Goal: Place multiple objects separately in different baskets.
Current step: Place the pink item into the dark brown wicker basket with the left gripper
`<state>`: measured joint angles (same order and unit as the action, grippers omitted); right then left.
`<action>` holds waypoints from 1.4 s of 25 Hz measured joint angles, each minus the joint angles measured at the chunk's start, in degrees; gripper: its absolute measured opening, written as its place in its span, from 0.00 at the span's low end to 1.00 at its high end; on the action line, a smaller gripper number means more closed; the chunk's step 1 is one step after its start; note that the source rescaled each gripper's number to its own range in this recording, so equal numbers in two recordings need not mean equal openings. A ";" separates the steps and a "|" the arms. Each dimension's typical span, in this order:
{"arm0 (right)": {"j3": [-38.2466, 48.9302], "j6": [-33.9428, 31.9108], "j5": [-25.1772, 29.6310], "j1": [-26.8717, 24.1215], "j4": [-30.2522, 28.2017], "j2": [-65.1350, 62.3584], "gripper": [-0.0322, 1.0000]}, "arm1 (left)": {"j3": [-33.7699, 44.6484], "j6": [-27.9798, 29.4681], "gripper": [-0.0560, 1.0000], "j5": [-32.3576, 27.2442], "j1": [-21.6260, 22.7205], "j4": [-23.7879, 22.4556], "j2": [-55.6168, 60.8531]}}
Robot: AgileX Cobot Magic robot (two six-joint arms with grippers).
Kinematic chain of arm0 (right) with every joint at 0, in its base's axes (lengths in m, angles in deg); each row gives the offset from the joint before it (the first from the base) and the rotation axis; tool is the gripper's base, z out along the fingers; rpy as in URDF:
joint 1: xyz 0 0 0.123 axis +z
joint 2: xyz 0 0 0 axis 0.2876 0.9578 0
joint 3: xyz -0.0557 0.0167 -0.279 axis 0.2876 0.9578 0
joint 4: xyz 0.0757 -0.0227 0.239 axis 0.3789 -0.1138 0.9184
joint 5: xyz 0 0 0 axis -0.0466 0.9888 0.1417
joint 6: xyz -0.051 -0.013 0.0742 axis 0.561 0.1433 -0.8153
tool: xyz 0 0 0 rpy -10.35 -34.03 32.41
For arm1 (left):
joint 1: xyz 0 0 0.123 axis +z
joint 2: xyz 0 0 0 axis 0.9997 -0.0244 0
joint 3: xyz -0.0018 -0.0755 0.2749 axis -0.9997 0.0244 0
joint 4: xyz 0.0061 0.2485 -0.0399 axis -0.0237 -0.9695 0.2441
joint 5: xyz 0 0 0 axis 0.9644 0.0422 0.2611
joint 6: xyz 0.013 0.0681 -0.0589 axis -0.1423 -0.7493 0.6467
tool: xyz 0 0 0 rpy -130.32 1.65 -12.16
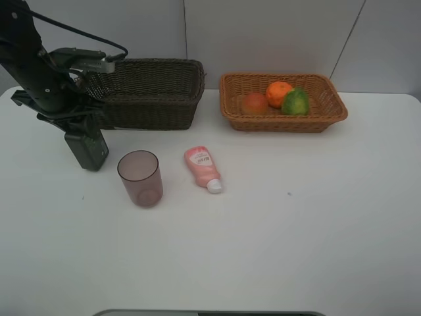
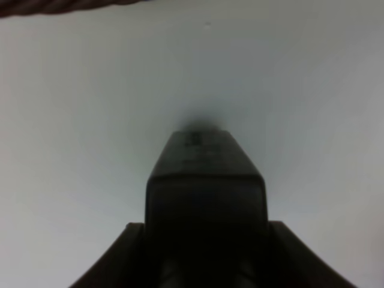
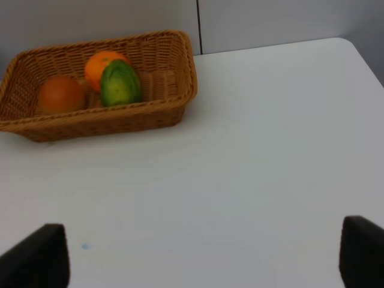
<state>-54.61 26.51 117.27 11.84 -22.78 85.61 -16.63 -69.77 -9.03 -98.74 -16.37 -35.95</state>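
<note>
My left gripper (image 1: 77, 129) is shut on the dark green pump bottle (image 1: 87, 151), in front of the dark brown basket's (image 1: 152, 113) left end. In the left wrist view the bottle (image 2: 204, 186) sits between both dark fingers (image 2: 114, 258), its base at or just above the table. The mauve cup (image 1: 139, 178) stands upright beside it, and the pink tube (image 1: 203, 167) lies flat farther right. The tan basket (image 1: 283, 124) holds the orange (image 1: 279, 93), peach-like fruit (image 1: 254, 103) and green fruit (image 1: 296, 102). My right gripper (image 3: 201, 258) is open over bare table, out of the high view.
The dark basket's rim (image 2: 60, 6) shows at the edge of the left wrist view. The right wrist view shows the tan basket (image 3: 102, 123) with its fruit well ahead of the fingers. A grey wall stands right behind both baskets.
</note>
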 joint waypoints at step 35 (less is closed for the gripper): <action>0.00 0.00 0.00 0.00 0.00 0.00 1.00 | -38.36 0.53 0.53 -6.23 0.13 1.45 -18.31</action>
<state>-54.61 26.51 117.27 11.84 -22.78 85.61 -54.99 -69.24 -15.26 -98.61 -14.93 -54.26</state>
